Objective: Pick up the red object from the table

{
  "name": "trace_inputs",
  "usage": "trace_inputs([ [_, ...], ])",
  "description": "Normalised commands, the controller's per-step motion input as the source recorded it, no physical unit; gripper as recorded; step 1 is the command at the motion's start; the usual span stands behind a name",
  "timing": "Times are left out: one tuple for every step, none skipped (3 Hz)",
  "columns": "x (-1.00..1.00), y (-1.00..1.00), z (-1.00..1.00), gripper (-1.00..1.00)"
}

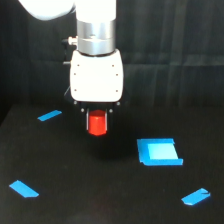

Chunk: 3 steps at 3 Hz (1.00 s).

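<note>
The red object (97, 124) is a small red-orange block held between the fingers of my gripper (97, 120), under the white gripper body. It hangs a little above the black table (75, 170), with a dark gap below it. The gripper is shut on it, with dark fingers on either side. The block's top is visible just below the gripper body.
A blue square patch (159, 152) lies on the table to the exterior view's right of the gripper. Blue tape strips lie at the far left (49, 115), near left (23, 188) and near right (195, 197). A dark curtain hangs behind.
</note>
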Motion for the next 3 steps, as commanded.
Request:
trace_inputs([
  [0.07,-0.03,0.49,-0.96],
  [0.09,-0.07,0.4,-0.97],
  [0.1,0.03,0.27,-0.97],
])
